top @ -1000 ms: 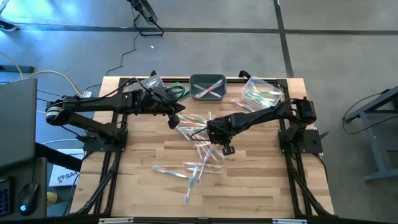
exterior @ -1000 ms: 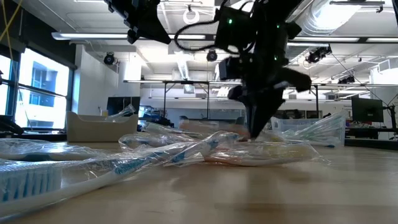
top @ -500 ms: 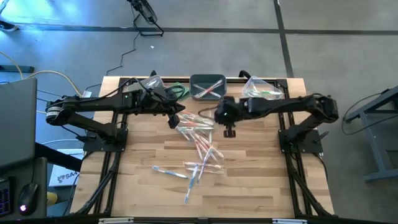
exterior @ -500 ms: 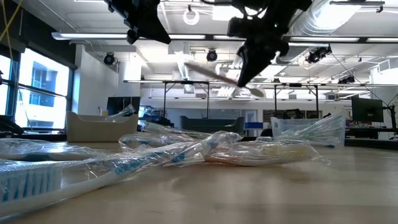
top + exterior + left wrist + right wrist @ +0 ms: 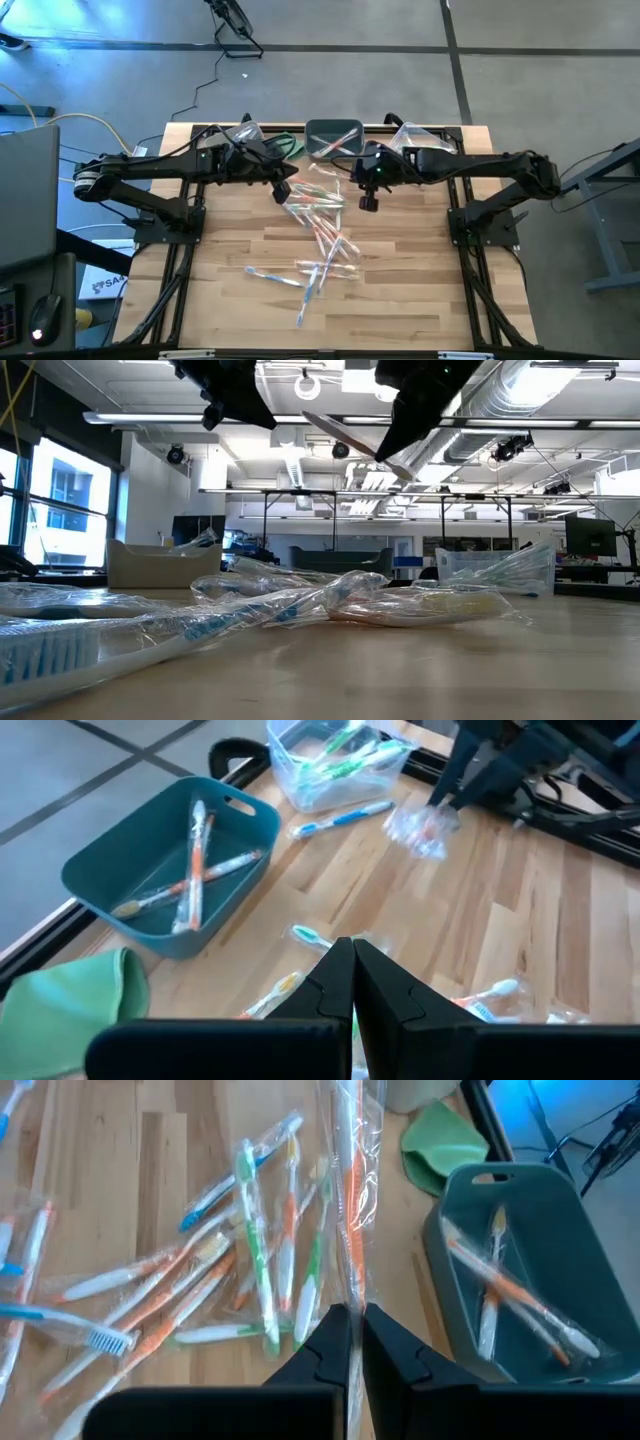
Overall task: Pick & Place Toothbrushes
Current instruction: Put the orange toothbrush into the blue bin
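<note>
The right gripper pinches a wrapped orange toothbrush beside the bin; the left gripper waits, fingers pressed together.

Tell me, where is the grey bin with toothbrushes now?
In the high view, the grey bin sits at the table's far edge, centre, between the green cloth and the clear bin.

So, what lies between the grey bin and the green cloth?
Only bare wooden table, seen in the left wrist view: the grey bin and the green cloth sit side by side.
</note>
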You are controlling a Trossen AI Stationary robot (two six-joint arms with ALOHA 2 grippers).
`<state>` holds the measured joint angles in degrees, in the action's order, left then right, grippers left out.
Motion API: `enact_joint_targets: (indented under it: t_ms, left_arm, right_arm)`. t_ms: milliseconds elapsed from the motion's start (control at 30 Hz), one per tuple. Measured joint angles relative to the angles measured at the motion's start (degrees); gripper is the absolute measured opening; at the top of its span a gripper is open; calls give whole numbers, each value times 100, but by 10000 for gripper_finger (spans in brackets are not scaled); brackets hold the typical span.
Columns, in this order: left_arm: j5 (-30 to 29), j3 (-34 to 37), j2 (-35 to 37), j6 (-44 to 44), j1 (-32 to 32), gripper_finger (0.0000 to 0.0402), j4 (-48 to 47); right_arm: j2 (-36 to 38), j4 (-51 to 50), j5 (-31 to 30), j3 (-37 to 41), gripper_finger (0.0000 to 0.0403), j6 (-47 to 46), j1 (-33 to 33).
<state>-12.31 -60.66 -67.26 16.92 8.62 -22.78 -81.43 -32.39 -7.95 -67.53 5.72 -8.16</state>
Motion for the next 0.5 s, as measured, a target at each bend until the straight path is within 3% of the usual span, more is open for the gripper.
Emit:
enact_joint_targets:
  t_ms: [267,500]
  left_arm:
    - [-249,0,0,-372,12,0,-13]
    - [-263,0,0,-795,440,0,-16]
  right_arm:
    - [0,541,33,0,5,208,-309]
    - [-44,1029,178,9,5,436,-802]
